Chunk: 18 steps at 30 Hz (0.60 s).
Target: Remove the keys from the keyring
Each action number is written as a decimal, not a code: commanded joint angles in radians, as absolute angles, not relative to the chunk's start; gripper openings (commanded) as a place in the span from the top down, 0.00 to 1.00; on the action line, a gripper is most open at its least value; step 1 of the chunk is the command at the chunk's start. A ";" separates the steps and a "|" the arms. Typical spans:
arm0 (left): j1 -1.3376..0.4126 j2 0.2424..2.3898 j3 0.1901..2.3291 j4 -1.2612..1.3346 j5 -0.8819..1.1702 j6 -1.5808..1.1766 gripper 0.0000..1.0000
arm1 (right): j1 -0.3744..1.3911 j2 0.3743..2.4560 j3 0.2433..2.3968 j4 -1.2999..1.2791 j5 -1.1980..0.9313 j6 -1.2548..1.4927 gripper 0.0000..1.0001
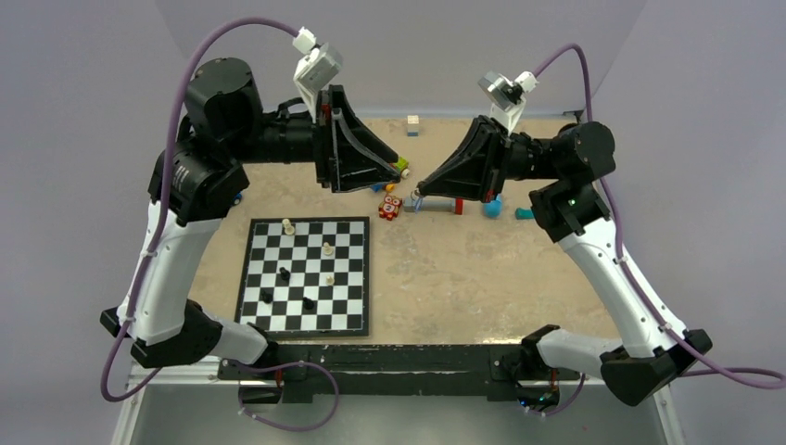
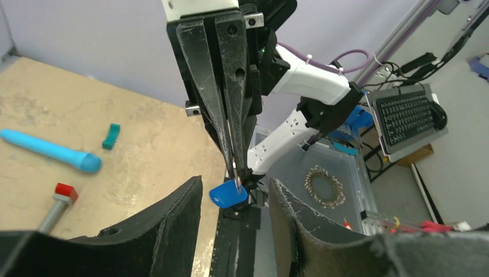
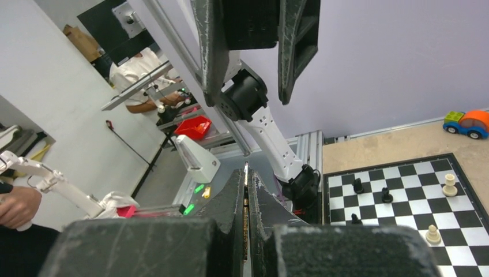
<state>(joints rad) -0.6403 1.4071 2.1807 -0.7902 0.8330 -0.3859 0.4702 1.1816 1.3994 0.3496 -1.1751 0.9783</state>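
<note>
The keyring's blue plastic tag (image 2: 229, 193) hangs in the air from a thin bit of metal pinched in my right gripper (image 2: 235, 171), which is shut and points down from the top of the left wrist view. In the right wrist view a thin metal sliver (image 3: 247, 168) sticks out past the right gripper's (image 3: 247, 179) closed tips. I cannot tell the keys apart from the ring. My left gripper (image 2: 235, 183) is open, one finger on each side of the tag and not touching it. From above, both grippers, left (image 1: 394, 172) and right (image 1: 419, 192), meet tip to tip above the table's far middle.
A chessboard (image 1: 306, 276) with several pieces lies at the near left. On the table beyond the grippers are a light-blue cylinder (image 2: 49, 150), a teal piece (image 2: 111, 135), a grey bar with a red end (image 2: 57, 202) and a red toy (image 1: 390, 207). A small block (image 1: 413, 125) sits by the back wall.
</note>
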 commanded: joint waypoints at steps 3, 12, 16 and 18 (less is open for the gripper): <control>-0.632 1.420 2.208 -0.791 0.969 -0.443 0.53 | 0.469 1.164 1.432 0.350 -1.212 0.957 1.00; -0.638 1.417 2.157 -0.747 1.015 -0.485 0.56 | 0.469 1.182 1.460 0.349 -1.196 0.957 1.00; -0.648 1.422 2.138 -0.743 1.021 -0.487 0.57 | 0.470 1.191 1.465 0.352 -1.190 0.959 1.00; -0.653 1.425 2.130 -0.734 1.020 -0.491 0.57 | 0.470 1.195 1.465 0.358 -1.190 0.964 1.00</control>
<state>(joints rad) -0.6422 1.4277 2.1437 -0.7761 0.9916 -0.4629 0.4702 1.1870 1.4254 0.3363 -1.1961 0.9733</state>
